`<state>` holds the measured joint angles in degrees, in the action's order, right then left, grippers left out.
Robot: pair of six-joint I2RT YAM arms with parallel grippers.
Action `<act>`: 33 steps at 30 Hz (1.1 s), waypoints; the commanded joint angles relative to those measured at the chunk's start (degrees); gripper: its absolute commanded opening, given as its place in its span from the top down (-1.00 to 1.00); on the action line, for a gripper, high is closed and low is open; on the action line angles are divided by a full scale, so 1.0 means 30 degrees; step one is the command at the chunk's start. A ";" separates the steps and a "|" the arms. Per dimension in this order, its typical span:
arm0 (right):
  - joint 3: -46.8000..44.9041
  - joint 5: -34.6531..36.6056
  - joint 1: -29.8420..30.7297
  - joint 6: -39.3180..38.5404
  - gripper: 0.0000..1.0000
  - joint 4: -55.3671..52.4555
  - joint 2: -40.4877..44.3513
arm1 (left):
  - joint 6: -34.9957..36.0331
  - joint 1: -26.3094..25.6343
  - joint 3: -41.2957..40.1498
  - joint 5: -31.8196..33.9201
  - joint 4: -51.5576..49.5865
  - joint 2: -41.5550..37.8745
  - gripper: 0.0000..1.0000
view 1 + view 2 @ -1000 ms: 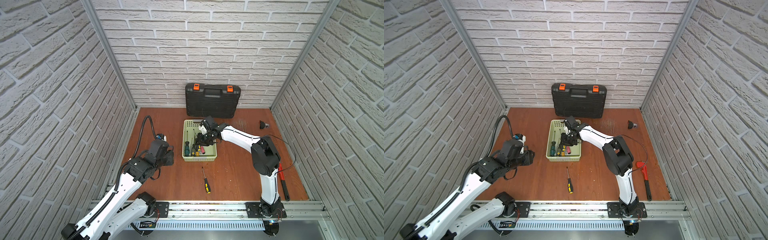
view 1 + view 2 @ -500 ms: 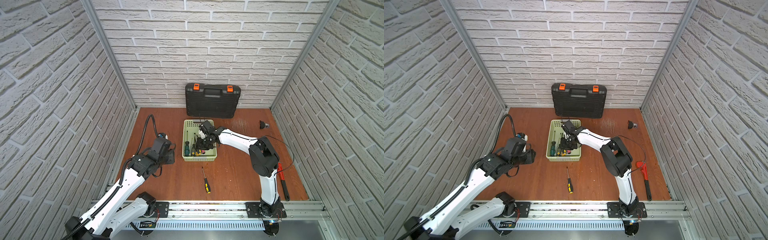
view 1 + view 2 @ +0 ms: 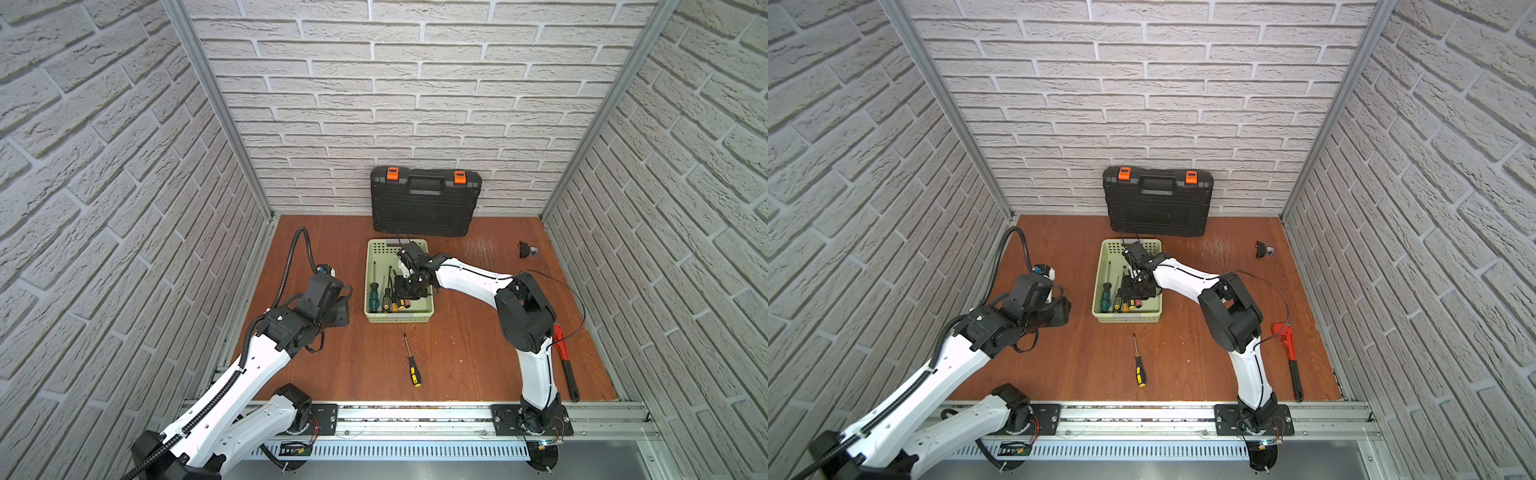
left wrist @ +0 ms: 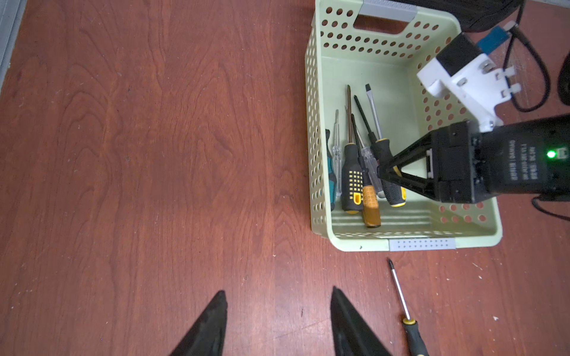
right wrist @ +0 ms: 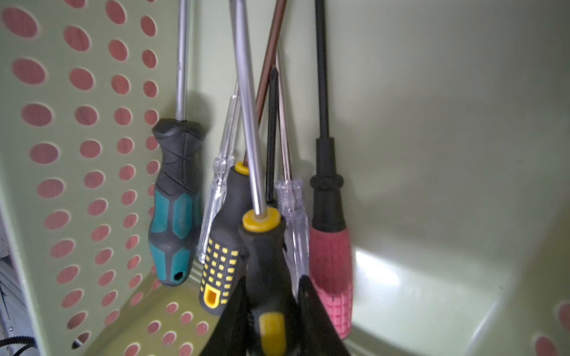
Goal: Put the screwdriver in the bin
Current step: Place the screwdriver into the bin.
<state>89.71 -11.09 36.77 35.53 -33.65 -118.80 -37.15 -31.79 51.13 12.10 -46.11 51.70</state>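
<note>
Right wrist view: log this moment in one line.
right tool: shut on black-yellow screwdriver | place: inside bin | left tool: open, empty

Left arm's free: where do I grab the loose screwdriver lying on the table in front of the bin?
The screwdriver lies flat on the table, tip toward the bin. Grip its thick black-and-yellow handle from straight above, left tool closing across its width; the thin shaft would likely slip.
</note>
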 commanded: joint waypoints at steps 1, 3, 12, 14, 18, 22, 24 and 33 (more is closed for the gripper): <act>0.0609 0.0217 0.0134 -0.0439 0.52 -0.0209 -0.0064 | 0.0243 0.0139 0.0461 0.0420 -0.0051 -0.0189 -0.10; 0.0594 0.0339 0.0164 -0.0417 0.45 -0.0166 0.0055 | 0.0422 0.0138 0.0555 0.0421 -0.0152 -0.0186 -0.11; 0.1075 0.0489 0.0194 -0.0734 0.27 -0.0340 0.0155 | 0.0592 0.0137 0.0885 -0.0514 -0.0487 0.0253 -0.18; 0.1194 0.0554 0.0222 -0.0840 0.27 -0.0414 0.0383 | 0.0602 0.0110 0.0885 -0.0954 -0.0501 0.0365 -0.18; 0.1472 0.0827 0.0252 -0.1130 0.27 -0.0677 0.1580 | 0.0368 0.0064 0.0886 -0.3319 -0.0596 0.0744 -0.17; 0.1278 0.1304 0.0281 -0.1440 0.27 -0.0544 0.3566 | -0.0332 -0.0448 0.0583 -0.6062 -0.0416 0.1485 -0.15; 0.0818 0.1524 0.0297 -0.1552 0.27 -0.0231 0.4591 | -0.0884 -0.1232 0.0499 -0.6800 -0.0458 0.2083 -0.14; -0.1949 0.3199 0.0268 -0.2692 0.27 0.0166 0.8657 | -0.5620 -0.7915 0.1073 -0.5946 0.0465 0.5955 -0.12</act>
<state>87.24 -4.73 37.30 29.69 -33.71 -94.83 -47.35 -51.72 53.08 -5.76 -46.52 67.72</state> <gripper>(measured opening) 0.365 0.563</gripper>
